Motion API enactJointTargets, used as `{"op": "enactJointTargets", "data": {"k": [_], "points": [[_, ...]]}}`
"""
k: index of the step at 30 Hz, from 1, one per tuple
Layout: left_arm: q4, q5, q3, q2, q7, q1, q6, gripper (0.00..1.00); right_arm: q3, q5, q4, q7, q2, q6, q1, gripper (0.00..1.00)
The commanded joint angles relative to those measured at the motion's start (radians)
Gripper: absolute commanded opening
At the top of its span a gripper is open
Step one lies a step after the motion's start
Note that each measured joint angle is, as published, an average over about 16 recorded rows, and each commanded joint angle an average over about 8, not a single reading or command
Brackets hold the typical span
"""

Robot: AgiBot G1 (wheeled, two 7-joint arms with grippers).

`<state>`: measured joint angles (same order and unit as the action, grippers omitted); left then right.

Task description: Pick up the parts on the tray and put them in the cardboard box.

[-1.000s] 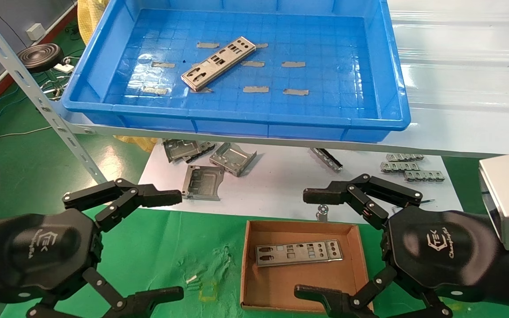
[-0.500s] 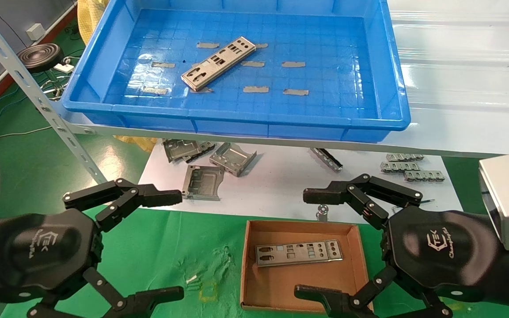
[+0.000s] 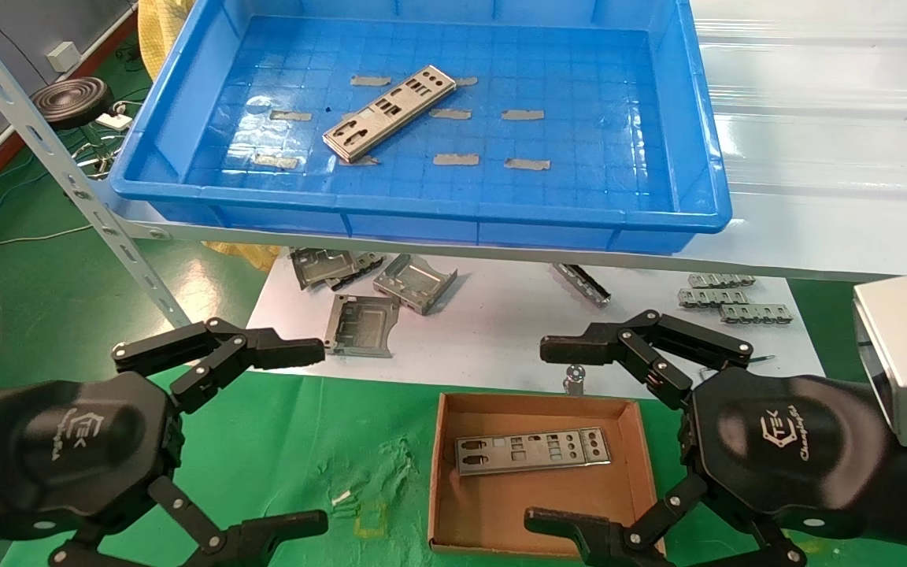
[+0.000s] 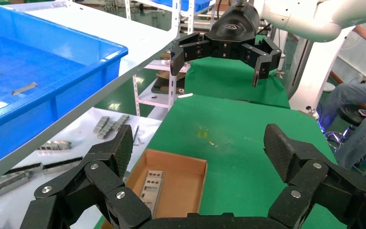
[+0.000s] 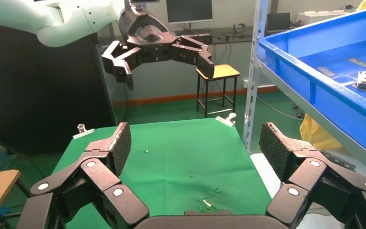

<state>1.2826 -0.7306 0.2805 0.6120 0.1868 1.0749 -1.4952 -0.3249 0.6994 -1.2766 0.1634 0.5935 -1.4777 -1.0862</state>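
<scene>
One plate lies flat and slanted on the gridded floor of the blue tray, in the upper middle of the head view, among short grey tape strips; a second plate already rests flat inside the cardboard box at the lower middle of the frame; both grippers hover low, well apart from the tray, the left gripper at the lower left and the right gripper just beside the box at the lower right, each with its fingers spread wide and holding nothing; the remaining plate looks thin, stiff and light, with a smooth metal face that is likely to slip, and lying flush on the floor it offers little edge to get under; pinching across its narrow width near the middle, on the two long edges, seems the surest hold; folded brackets on the white sheet below the tray are not part of the job.
</scene>
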Motion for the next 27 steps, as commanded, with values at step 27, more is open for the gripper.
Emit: {"op": "enactJointTargets", "data": {"k": [27], "points": [[0.000, 0.000, 0.000, 0.000, 0.000, 0.000, 0.000, 1.00, 0.000, 0.000, 0.000, 0.000, 0.000, 0.000, 0.000, 1.00]]}}
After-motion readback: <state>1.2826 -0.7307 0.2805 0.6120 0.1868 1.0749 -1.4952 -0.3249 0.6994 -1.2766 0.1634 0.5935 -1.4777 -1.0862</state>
